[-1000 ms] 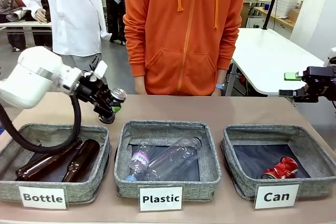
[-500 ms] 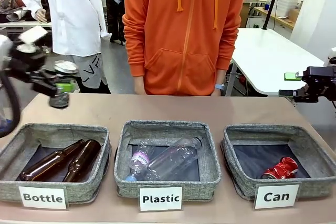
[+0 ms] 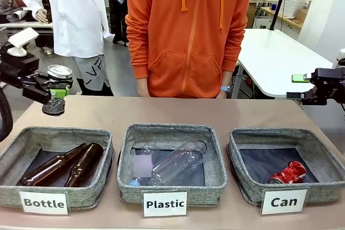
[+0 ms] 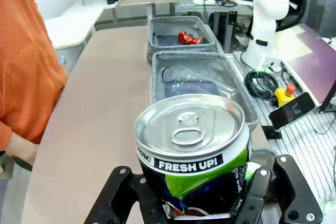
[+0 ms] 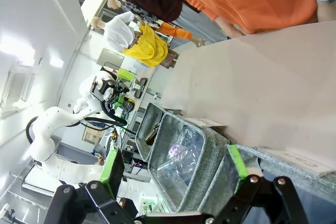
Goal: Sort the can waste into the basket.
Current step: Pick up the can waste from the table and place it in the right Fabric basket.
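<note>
The left tool (image 3: 54, 91) is clamped on the dark can (image 4: 192, 148), silver top up, held above the desk's (image 3: 178, 112) far left corner; the right tool (image 3: 303, 86) stands wide with nothing in it at the right edge; the red can (image 3: 288, 173) lies in the "Can" basket (image 3: 236, 172).

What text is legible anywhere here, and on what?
"Bottle": white label on the left bin.
"Plastic": label on the middle bin.
"Can": label on the basket.
"FRESH UP!": dark can in the left hand.
Smaller print on that can: too cut off to read.
</note>
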Controlling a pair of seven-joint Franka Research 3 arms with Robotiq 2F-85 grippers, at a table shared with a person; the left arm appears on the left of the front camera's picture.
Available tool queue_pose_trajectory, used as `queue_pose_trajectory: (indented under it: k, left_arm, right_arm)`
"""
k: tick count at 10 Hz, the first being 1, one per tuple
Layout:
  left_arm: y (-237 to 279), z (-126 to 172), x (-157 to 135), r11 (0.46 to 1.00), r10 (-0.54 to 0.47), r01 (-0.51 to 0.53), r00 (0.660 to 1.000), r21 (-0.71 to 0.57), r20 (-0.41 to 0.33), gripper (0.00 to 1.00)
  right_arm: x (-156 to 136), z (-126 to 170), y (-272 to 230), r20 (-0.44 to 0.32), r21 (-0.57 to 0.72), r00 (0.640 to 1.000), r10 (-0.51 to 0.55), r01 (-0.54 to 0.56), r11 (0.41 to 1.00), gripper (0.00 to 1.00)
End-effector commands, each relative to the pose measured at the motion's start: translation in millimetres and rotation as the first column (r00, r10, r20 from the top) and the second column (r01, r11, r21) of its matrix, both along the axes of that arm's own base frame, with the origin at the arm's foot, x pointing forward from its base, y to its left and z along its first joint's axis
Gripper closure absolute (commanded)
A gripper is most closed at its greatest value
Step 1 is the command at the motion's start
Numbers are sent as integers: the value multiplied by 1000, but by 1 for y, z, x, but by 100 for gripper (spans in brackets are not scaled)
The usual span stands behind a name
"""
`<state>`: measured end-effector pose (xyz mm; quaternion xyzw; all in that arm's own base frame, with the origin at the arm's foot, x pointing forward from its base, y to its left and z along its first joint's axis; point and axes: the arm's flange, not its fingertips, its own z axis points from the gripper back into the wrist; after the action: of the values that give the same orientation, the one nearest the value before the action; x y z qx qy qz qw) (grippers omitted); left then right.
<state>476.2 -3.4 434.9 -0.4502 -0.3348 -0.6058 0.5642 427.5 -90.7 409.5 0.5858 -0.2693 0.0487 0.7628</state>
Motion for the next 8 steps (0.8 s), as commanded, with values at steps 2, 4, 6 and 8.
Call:
queue_pose_trajectory:
  k: [2, 4, 6, 8]
  left_arm:
    - [-1, 6, 4, 1000, 10, -10, 1000, -6, -6, 100]
    - [-78, 27, -9, 990, -133, 130, 988, 46, 74, 96]
    - [-215, 77, -30, 951, -307, 289, 924, 113, 227, 96]
    - [-341, 108, -40, 921, -380, 338, 885, 193, 267, 96]
  right_arm:
    - [0, 2, 0, 24, -5, 1000, -1, 1, 1000, 0]
    - [-13, 29, -35, -8, -32, 987, -160, 160, 987, 0]
    - [-53, 55, -71, -55, -190, 949, -310, 294, 937, 0]
    - [-122, 51, -100, -76, -254, 945, -317, 290, 923, 0]
